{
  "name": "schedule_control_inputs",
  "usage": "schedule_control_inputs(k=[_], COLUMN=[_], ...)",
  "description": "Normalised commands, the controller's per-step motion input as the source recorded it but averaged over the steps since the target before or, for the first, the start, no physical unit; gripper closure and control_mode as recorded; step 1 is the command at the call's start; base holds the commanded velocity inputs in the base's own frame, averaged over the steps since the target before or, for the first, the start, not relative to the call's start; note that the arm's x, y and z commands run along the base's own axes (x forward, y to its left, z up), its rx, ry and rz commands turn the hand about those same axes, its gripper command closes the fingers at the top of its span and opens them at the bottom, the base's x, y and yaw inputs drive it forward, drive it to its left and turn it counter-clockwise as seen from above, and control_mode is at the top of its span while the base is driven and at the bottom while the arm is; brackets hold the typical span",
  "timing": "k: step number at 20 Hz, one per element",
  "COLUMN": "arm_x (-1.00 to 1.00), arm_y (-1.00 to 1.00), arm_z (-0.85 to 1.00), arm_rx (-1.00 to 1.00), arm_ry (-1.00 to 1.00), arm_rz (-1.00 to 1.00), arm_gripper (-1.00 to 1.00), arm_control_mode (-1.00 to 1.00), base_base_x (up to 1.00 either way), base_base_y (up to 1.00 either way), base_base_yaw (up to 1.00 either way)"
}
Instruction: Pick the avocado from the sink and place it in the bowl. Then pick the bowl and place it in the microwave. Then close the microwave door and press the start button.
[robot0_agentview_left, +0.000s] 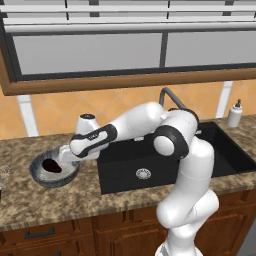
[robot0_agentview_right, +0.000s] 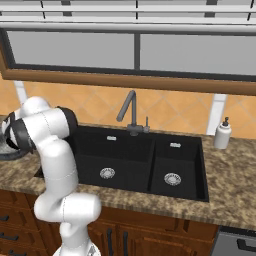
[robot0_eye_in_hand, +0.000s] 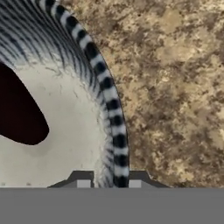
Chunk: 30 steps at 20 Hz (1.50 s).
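We saw the bowl (robot0_agentview_left: 53, 170) sitting on the granite counter (robot0_agentview_left: 75, 200) to the left of the black sink (robot0_agentview_left: 125, 170), with the avocado (robot0_agentview_left: 52, 165) lying inside it on the pale speckled floor. In the hand view the avocado (robot0_eye_in_hand: 19, 111) showed as a dark oval at the left, while the bowl's (robot0_eye_in_hand: 111, 113) striped rim ran down the middle between the two finger tips.

The arm reached out leftward over the counter, and the gripper (robot0_agentview_left: 66, 156) was down at the right-hand rim of the bowl. From the hand view, the gripper (robot0_eye_in_hand: 108, 183) had one finger tip inside the rim and one outside it, so its jaws straddled the bowl wall closely. We could not tell whether they were actually pressing on the rim or just beside it.

The sink basin held only its round steel drain (robot0_agentview_left: 143, 173). In the right base view the grey gooseneck tap (robot0_agentview_right: 129, 112) stood behind the double basin, and a white soap dispenser (robot0_agentview_right: 222, 134) stood on the counter to the far right.
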Motion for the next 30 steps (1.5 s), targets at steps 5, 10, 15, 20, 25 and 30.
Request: schedule_control_inputs(k=[5,10,15,20,25,30], arm_x=[-0.13,-0.30,-0.23,-0.35,-0.41,-0.44], arm_y=[-0.06,-0.36,-0.33,-0.32,-0.38,-0.45], arm_z=[0.04,0.52,0.63,0.67,0.59,0.70], arm_rx=[0.00,0.06,0.06,0.05,0.03,0.00], arm_ry=[0.00,0.00,0.00,-0.01,-0.12,-0.03], arm_rz=[-0.16,-0.26,-0.15,-0.10,-0.08,-0.10], arm_gripper=[1.00,1.00,1.00,1.00,1.00,1.00], arm_control_mode=[-1.00,-1.00,-1.00,-1.00,-1.00,-1.00], base_base_x=[0.00,0.00,0.00,0.00,0.00,0.00], base_base_y=[0.00,0.00,0.00,0.00,0.00,0.00], base_base_yaw=[0.00,0.00,0.00,0.00,0.00,0.00])
